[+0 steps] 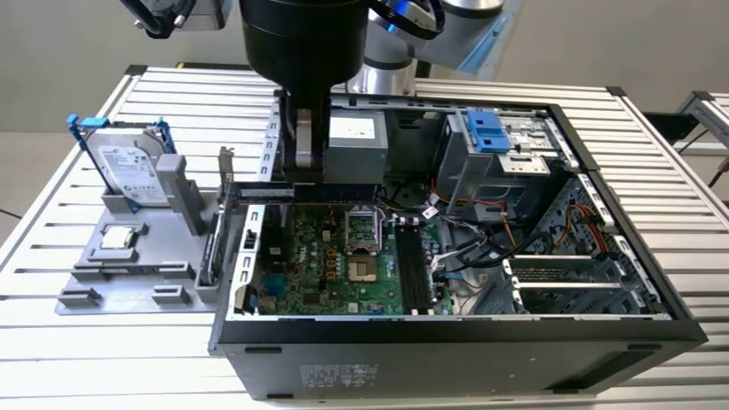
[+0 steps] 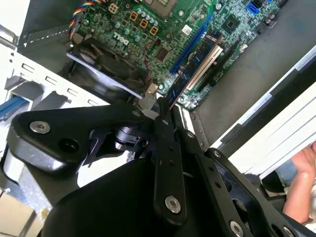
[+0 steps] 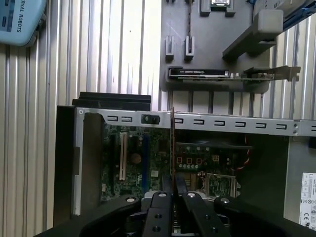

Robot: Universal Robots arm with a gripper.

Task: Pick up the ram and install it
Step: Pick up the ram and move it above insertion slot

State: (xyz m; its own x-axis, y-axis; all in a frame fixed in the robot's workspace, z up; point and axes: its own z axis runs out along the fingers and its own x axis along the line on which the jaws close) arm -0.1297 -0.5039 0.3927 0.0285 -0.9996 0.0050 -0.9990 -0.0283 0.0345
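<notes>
Ram (image 1: 336, 191) is pinched tight in the gripper (image 3: 172, 180), so it's got a solid grip. It's hanging just over the motherboard (image 1: 330, 256), by the computer case's (image 1: 456, 333) far corner on the exterior view's left.

The open case (image 1: 456, 337) sat on the desk (image 1: 68, 342), with the motherboard (image 1: 330, 265) lying flat in its part toward the exterior view's left and the drive cage (image 1: 501, 141) in the far corner toward that view's right. Beside the case, on the exterior view's left, a holder (image 1: 125, 286) rested on the desk. The hard drive (image 1: 123, 166) stood upright at its far end, and a card (image 1: 214, 239) stood on edge along the side nearest the case (touching it or not, I could not tell). The tool (image 1: 306, 171) hung over the motherboard's far edge, clamped on the ram (image 2: 200, 58), well apart from the slots (image 1: 411, 265).
</notes>
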